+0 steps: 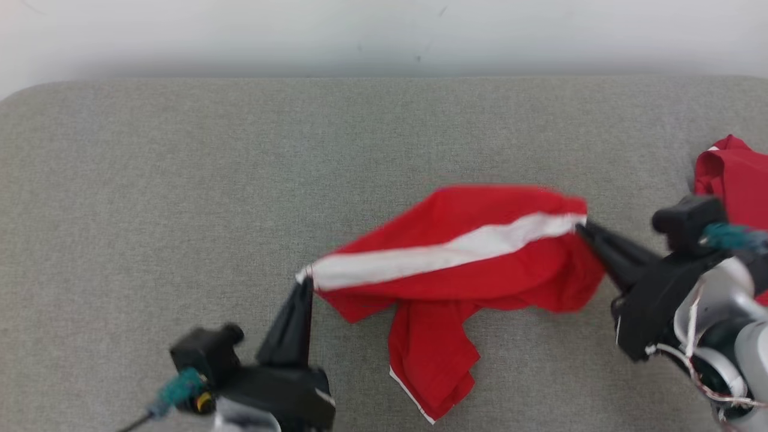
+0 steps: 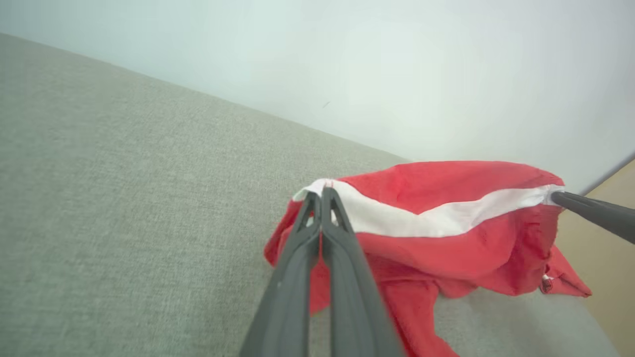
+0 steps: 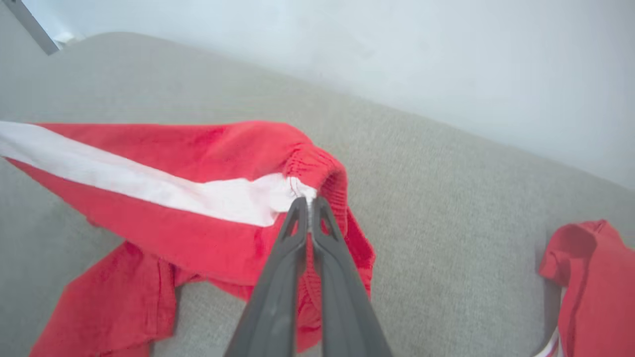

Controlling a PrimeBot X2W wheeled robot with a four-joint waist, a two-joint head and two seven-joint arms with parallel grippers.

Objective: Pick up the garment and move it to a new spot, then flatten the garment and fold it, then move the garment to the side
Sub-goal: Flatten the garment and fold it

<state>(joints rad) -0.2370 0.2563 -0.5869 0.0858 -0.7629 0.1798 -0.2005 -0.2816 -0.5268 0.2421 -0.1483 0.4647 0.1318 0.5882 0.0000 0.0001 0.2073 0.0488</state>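
Closest to the camera, the left gripper (image 1: 308, 282) stands by the near edge of the grey padded surface (image 1: 168, 180). Its two fingers are pressed together on one end of the white stripe of the red garment (image 1: 474, 273). The right gripper (image 1: 582, 227), near the right edge, is closed on the other end of the stripe, at the gathered waistband. The garment hangs stretched between them, right of the middle, with one loose part falling toward the near edge. Another red cloth (image 1: 735, 180) lies at the right edge, apart from it.
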